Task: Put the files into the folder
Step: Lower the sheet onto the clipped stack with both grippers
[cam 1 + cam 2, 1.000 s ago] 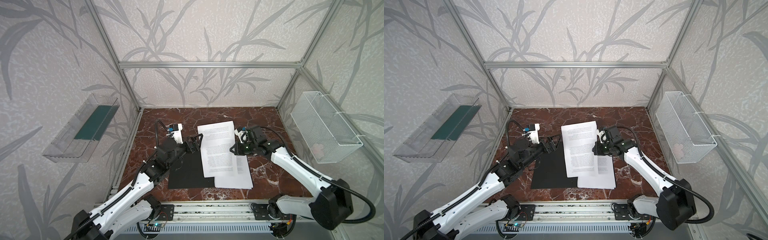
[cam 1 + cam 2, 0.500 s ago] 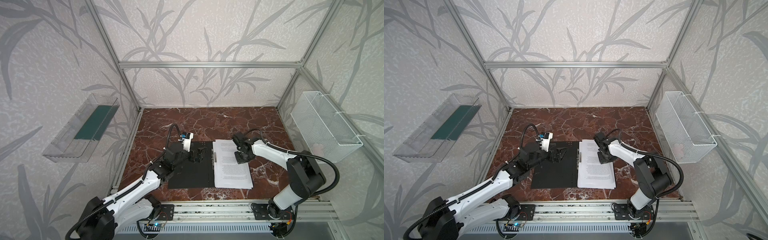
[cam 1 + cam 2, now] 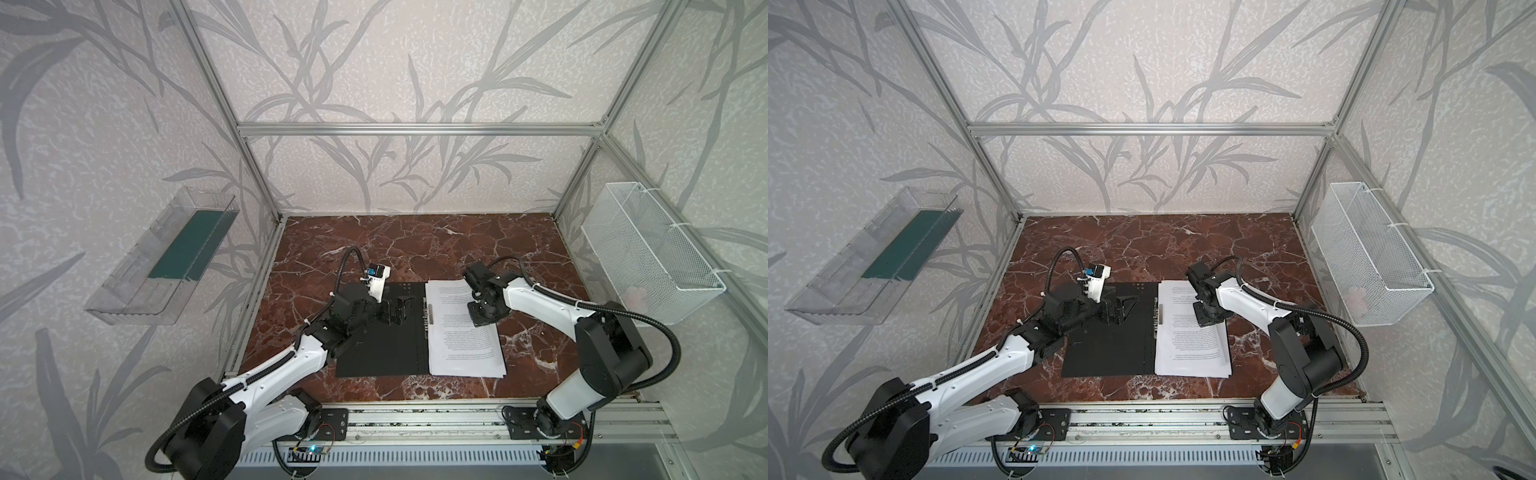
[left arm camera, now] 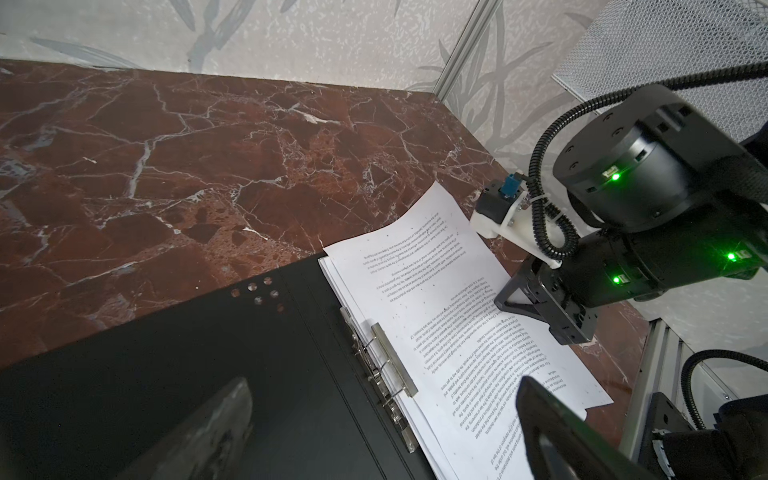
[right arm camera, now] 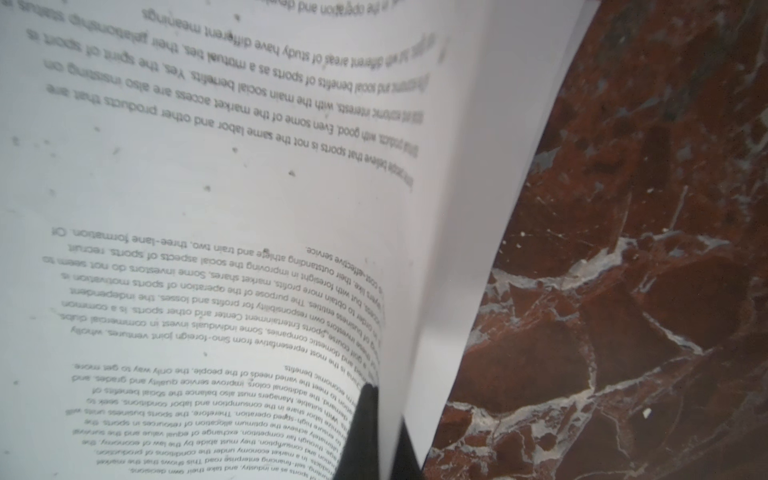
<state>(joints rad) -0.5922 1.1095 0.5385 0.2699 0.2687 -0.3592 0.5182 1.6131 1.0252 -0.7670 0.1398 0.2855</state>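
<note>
Files (image 3: 461, 332) lay stacked on the right half of the folder (image 3: 374, 353), which was spread open, black inside up, on the tabletop (image 3: 415, 245). My right gripper (image 3: 478, 320) sat on the stack, its jaws pressed together on the edge of the top sheet, which curled up beside them in the wrist view. The left gripper (image 3: 397, 309) hovered over the bare left flap, jaws spread wide and empty. I judged the loading nearly done: the next move called for letting that sheet fall flat, squaring the edges against the spine clip (image 4: 386, 361), then folding the flap over. The tabletop was red-brown marble inside leaf-patterned walls. A clear tray (image 3: 166, 257) and a wire basket (image 3: 648, 257) hung on opposite sides.
</note>
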